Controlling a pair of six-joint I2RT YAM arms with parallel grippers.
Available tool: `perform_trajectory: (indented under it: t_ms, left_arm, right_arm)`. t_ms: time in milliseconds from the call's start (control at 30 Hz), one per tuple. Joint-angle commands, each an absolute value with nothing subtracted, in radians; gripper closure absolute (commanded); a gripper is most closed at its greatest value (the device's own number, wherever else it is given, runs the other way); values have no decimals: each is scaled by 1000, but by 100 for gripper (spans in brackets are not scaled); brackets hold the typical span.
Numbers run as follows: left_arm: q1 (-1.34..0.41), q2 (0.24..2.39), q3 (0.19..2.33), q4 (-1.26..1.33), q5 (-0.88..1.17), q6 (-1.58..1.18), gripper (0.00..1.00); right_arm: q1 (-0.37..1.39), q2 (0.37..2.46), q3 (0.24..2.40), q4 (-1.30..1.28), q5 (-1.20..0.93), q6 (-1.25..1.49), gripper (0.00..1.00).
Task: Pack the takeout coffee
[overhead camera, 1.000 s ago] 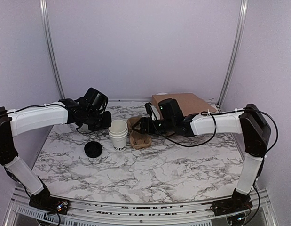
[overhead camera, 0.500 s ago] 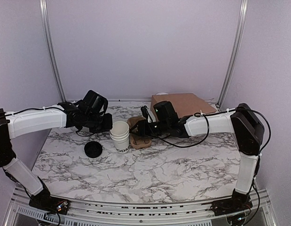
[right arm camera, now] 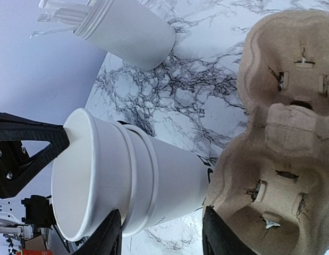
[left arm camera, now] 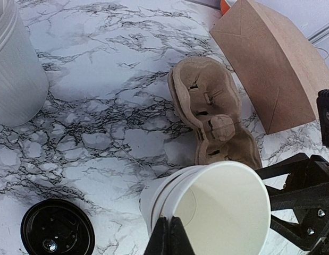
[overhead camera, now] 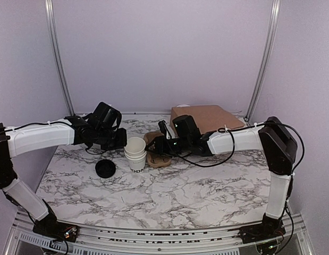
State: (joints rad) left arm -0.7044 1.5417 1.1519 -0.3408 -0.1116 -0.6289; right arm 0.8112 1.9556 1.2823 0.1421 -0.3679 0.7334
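A stack of nested white paper cups (overhead camera: 135, 154) stands open-topped on the marble table; the lowest cup has dark lettering. Its black lid (overhead camera: 105, 168) lies apart on the table to the left and also shows in the left wrist view (left arm camera: 57, 229). My left gripper (overhead camera: 123, 142) is shut on the rim of the top cup (left arm camera: 217, 210), seen in the left wrist view (left arm camera: 169, 236). My right gripper (overhead camera: 153, 146) is open, its fingers straddling the lower part of the stack (right arm camera: 137, 170) from the carrier side, seen in the right wrist view (right arm camera: 161, 234).
A brown moulded-pulp cup carrier (overhead camera: 159, 151) lies just right of the cups, under my right gripper. A brown paper bag (overhead camera: 207, 117) lies at the back right. A taller plain white tumbler with plastic cutlery (right arm camera: 127, 32) stands behind the cups.
My right gripper has moved left over the carrier, up to the cup stack. My left gripper and the cups have shifted slightly right.
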Motion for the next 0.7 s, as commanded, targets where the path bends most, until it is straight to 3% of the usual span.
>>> perform_trajectory:
  t_ms: [0,667]
  left_arm:
    - [-709,1500,1158,-310,-103,-626,100]
    - [-708,1442,1315,-465,-160,-556,100]
  right_arm:
    - [827,1974,1325,151,-371,740,51]
    - [832,1900,1359,70,-315,694,51]
